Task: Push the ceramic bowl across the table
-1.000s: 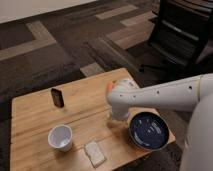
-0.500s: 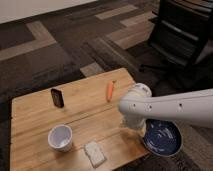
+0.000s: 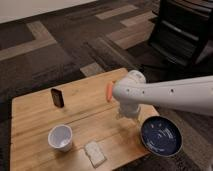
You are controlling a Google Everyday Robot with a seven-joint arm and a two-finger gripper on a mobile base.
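The ceramic bowl (image 3: 161,136), wide, glossy and dark navy, sits at the table's (image 3: 35,115) front right corner, its right side reaching past the edge. My white arm comes in from the right above it. The gripper (image 3: 124,113) hangs below the bulky wrist, just left of and behind the bowl, well above the wooden top. A gap shows between the gripper and the bowl's rim. Most of the gripper is hidden by the wrist.
An orange carrot (image 3: 109,90) lies behind the wrist. A black upright object (image 3: 58,97) stands at the back left, a white cup (image 3: 60,137) at the front left, and a pale sponge-like block (image 3: 94,153) near the front edge. A dark chair (image 3: 185,30) stands at the far right.
The bowl slid right and forward to the table's corner over the first half second, then stayed. The wrist has since drawn back up and left, away from the bowl.
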